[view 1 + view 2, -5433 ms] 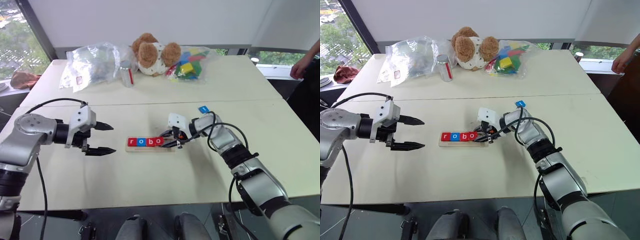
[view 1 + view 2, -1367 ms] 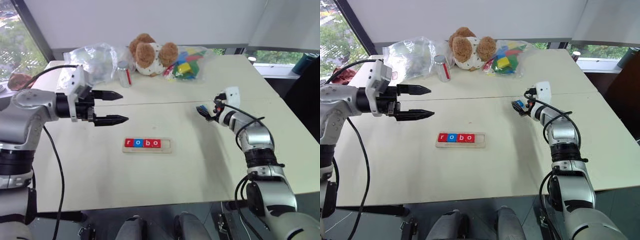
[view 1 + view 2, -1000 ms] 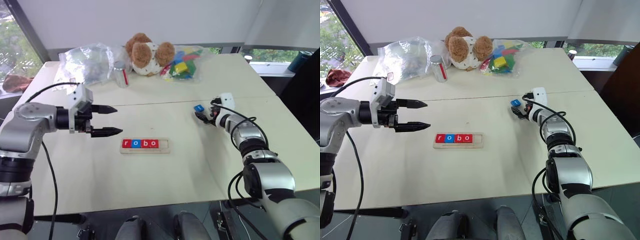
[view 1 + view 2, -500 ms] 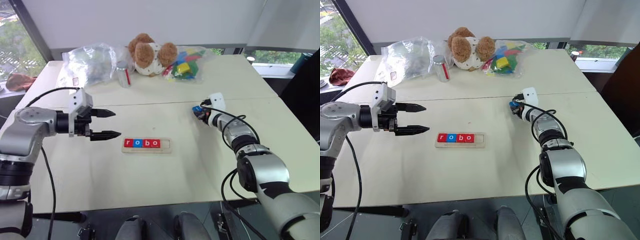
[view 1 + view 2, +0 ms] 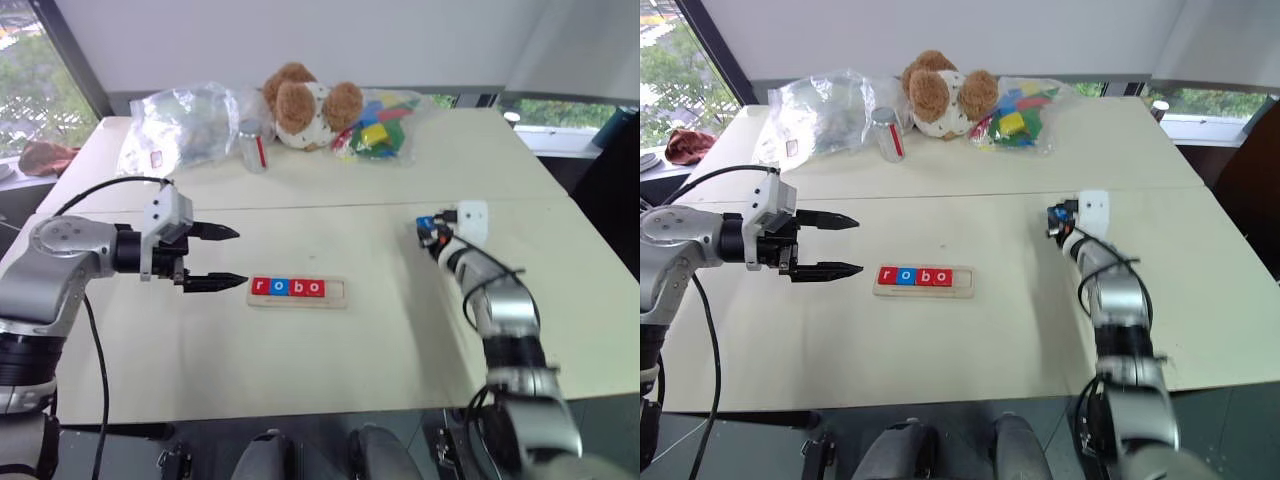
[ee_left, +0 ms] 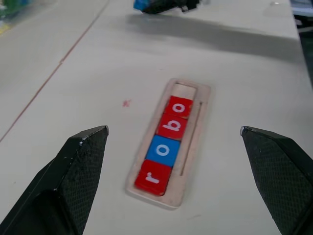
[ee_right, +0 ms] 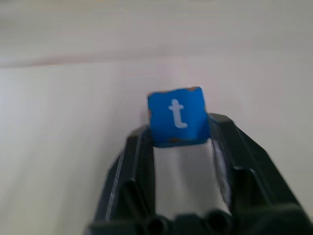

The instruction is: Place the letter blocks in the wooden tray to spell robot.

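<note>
Blue "t" tile (image 7: pixel 177 116), lying loose on the desk (image 5: pixel 300 350) a second ago, is now pinched in the right fingers (image 7: pixel 178 134), well right of the wooden tray (image 5: pixel 297 290) reading "robo" (image 6: pixel 164 143). Left fingers (image 5: pixel 218 257) gape empty; only placing remains.

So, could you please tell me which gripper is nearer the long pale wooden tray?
Left. The left gripper hovers open just beside the long pale wooden tray; the right gripper is far across the table, shut on the blue t block.
</note>
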{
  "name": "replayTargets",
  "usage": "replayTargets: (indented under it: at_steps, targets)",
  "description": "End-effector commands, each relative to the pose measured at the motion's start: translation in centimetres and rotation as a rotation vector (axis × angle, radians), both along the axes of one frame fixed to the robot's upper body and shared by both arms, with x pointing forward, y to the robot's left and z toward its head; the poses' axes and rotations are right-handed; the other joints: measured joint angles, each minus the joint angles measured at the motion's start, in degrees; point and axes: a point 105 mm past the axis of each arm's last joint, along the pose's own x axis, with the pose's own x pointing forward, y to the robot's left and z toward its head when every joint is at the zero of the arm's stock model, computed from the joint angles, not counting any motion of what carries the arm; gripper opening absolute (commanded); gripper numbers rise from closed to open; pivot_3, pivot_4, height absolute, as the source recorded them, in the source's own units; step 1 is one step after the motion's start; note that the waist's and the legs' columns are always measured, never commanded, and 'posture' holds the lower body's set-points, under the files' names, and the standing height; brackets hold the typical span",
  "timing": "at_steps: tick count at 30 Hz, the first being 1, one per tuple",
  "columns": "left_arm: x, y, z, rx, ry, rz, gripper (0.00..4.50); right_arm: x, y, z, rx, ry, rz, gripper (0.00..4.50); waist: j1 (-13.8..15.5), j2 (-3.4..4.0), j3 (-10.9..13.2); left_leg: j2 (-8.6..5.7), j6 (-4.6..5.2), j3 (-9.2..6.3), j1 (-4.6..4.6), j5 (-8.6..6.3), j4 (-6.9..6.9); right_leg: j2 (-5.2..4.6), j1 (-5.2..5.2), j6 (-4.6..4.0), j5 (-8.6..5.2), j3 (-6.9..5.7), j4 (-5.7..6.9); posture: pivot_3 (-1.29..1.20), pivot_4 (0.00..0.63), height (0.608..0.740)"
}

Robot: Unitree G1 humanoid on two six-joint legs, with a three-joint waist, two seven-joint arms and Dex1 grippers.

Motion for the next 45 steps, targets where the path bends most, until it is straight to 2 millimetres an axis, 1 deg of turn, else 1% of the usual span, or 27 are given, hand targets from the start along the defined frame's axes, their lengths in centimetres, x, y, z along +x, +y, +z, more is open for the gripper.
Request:
replayTargets:
  at_steps: [1,3,4,7,8,9,10,13,14,15,17,18,20,21,23,25,26,28,31,35,38,40,45]
  targets:
    - [-0.1,-1.1,0.5,0.005,-0.030,-0.068,4.50,-4.1,2.7,2.5,0.021,-0.033,-0.013,1.14,0.0,0.01,0.0,-0.02,-0.04,0.07,0.01,0.03,0.02,0.00,0.00,0.00,0.00,0.05,0.00,0.00,0.150,0.740]
    - [0.0,-1.4,0.3,0.007,-0.025,-0.085,4.50,-5.5,3.1,1.6,0.031,0.013,-0.041,1.14,0.2,0.00,0.0,-0.06,0.04,0.12,0.12,0.02,0.12,-0.02,0.12,0.00,0.00,0.09,-0.06,0.00,0.150,0.740]
    - [0.1,-1.6,0.2,0.008,-0.020,-0.097,4.50,-5.9,3.1,0.9,0.037,0.045,-0.059,1.14,0.2,0.00,0.0,-0.06,0.31,0.11,0.32,-0.10,0.12,-0.01,0.31,-0.01,0.00,0.08,-0.05,0.00,0.150,0.740]
    - [0.2,-2.1,-0.7,0.050,-0.021,-0.134,4.50,-6.3,2.5,-0.9,0.046,0.124,-0.113,1.14,0.5,-0.02,0.0,-0.07,0.41,0.10,1.09,-0.14,0.07,0.02,1.09,-0.02,0.01,0.05,-0.15,0.00,0.150,0.740]
    - [0.3,-2.1,-0.9,0.064,-0.024,-0.144,4.50,-6.2,2.2,-1.3,0.042,0.135,-0.128,1.14,0.4,-0.02,0.0,-0.07,0.42,0.06,1.19,-0.14,0.05,0.05,1.23,-0.03,0.00,0.00,-0.21,0.00,0.150,0.740]
    - [0.4,-2.2,-0.9,0.066,-0.025,-0.150,4.50,-6.1,2.0,-1.8,0.039,0.156,-0.137,2.14,0.4,-0.02,0.0,-0.07,0.42,0.06,1.19,-0.14,0.05,0.06,1.23,-0.03,0.00,0.00,-0.21,0.00,0.150,0.740]
    - [0.5,-2.4,-0.8,0.062,-0.027,-0.152,4.50,-6.2,2.0,-2.4,0.043,0.183,-0.139,2.38,0.4,-0.02,0.0,-0.08,0.42,0.06,1.19,-0.14,0.04,0.08,1.23,-0.03,0.00,0.01,-0.21,0.00,0.150,0.740]
    - [0.9,-2.4,-0.5,0.057,-0.030,-0.154,4.50,-6.4,2.6,-3.6,0.062,0.244,-0.106,3.80,0.4,-0.09,0.0,-0.04,0.42,0.03,1.18,-0.14,0.04,0.15,1.22,-0.03,0.00,0.00,-0.24,0.00,0.150,0.740]
    - [1.0,-2.4,-0.5,0.058,-0.030,-0.155,4.50,-6.4,2.9,-3.4,0.065,0.240,-0.084,4.28,0.4,-0.13,0.0,-0.03,0.42,0.02,1.18,-0.14,0.03,0.16,1.22,-0.03,0.00,0.00,-0.24,0.00,0.150,0.740]
    - [1.0,-2.4,-0.5,0.059,-0.028,-0.156,4.50,-6.0,2.7,-2.3,0.050,0.189,-0.060,4.40,0.4,-0.14,0.0,-0.02,0.42,0.02,1.17,-0.14,0.03,0.17,1.23,-0.03,0.00,0.00,-0.27,0.00,0.150,0.740]
    - [0.9,-2.3,-0.6,0.066,-0.022,-0.161,4.50,-5.0,1.6,0.5,-0.015,0.061,-0.011,4.40,0.4,-0.13,0.0,-0.03,0.43,0.03,1.18,-0.15,0.04,0.16,1.27,-0.03,0.00,0.00,-0.33,0.00,0.150,0.740]
    - [0.9,-2.2,-0.7,0.070,-0.020,-0.163,4.50,-4.7,1.2,1.4,-0.046,0.021,0.006,4.40,0.4,-0.11,0.0,-0.05,0.45,0.04,1.17,-0.16,0.05,0.15,1.28,-0.03,0.00,0.00,-0.34,0.00,0.150,0.740]
    - [0.5,-2.0,-0.7,0.084,-0.003,-0.179,4.50,-3.9,0.4,3.8,-0.101,-0.054,0.180,4.40,0.4,-0.08,0.0,-0.10,0.50,0.06,1.15,-0.18,0.07,0.15,1.27,-0.02,0.00,-0.01,-0.37,0.00,0.150,0.740]
    - [0.4,-1.9,-0.7,0.091,0.002,-0.187,4.50,-3.7,0.0,4.6,-0.126,-0.071,0.255,4.40,0.3,-0.05,0.0,-0.10,0.52,0.08,1.14,-0.19,0.07,0.17,1.26,-0.02,0.00,-0.02,-0.38,0.00,0.150,0.740]
    - [0.2,-1.8,-0.7,0.102,0.006,-0.195,4.50,-3.8,-0.7,5.6,-0.213,-0.094,0.463,4.40,0.3,-0.05,0.1,-0.08,0.57,0.10,1.13,-0.22,0.03,0.19,1.25,-0.01,0.00,-0.05,-0.42,0.00,0.150,0.740]
    - [0.2,-1.8,-0.5,0.104,0.003,-0.195,4.50,-4.5,-1.6,5.3,-0.320,-0.063,0.687,4.40,0.5,-0.07,0.1,0.00,0.65,0.04,1.13,-0.27,-0.02,0.24,1.27,0.01,-0.02,-0.07,-0.48,0.00,0.150,0.740]
    - [0.1,-1.8,-0.4,0.103,0.002,-0.194,4.50,-4.6,-2.2,4.7,-0.377,-0.038,0.783,4.40,0.4,-0.11,0.1,0.01,0.70,0.03,1.13,-0.30,-0.04,0.31,1.28,0.04,-0.04,-0.08,-0.52,0.00,0.150,0.740]
    - [0.0,-1.8,-0.3,0.103,0.000,-0.194,4.50,-4.7,-3.2,3.6,-0.430,0.006,0.919,4.40,0.4,-0.12,0.1,0.10,0.78,0.04,1.12,-0.34,-0.03,0.43,1.31,0.04,-0.05,-0.04,-0.58,0.00,0.150,0.740]
    - [-0.5,-1.8,-0.4,0.105,0.005,-0.195,4.50,-3.7,-3.5,2.6,-0.480,0.031,1.082,4.40,-0.3,-0.14,0.1,0.14,0.77,0.20,1.14,-0.34,0.02,0.42,1.30,0.03,-0.03,0.06,-0.56,0.00,0.150,0.740]
    - [-1.0,-1.5,-0.4,0.109,0.014,-0.175,4.50,-1.9,-3.0,1.8,-0.542,0.037,1.193,4.40,-1.2,-0.12,0.1,0.13,0.73,0.25,1.20,-0.32,0.07,0.26,1.30,0.03,-0.03,0.16,-0.45,0.00,0.150,0.740]
    - [-1.4,-1.2,-0.2,0.103,0.011,-0.140,4.50,-0.6,-2.2,1.2,-0.577,0.047,1.257,4.40,-1.2,-0.12,0.1,0.16,0.72,0.19,1.17,-0.32,0.03,0.26,1.24,0.03,-0.03,0.12,-0.44,0.00,0.150,0.740]
    - [-1.7,-1.0,-0.1,0.099,0.015,-0.121,4.50,-0.2,-1.7,1.0,-0.594,0.058,1.298,4.40,-1.2,-0.12,0.1,0.15,0.69,0.21,1.13,-0.30,0.01,0.23,1.17,0.03,-0.03,0.13,-0.44,0.00,0.150,0.740]
    - [-2.0,-0.7,0.0,0.089,0.014,-0.085,4.50,0.1,-0.8,0.1,-0.625,0.141,1.403,4.40,-0.9,-0.10,0.2,0.12,0.48,0.21,1.09,-0.20,0.03,0.16,1.15,0.03,-0.03,0.12,-0.45,0.00,0.150,0.740]
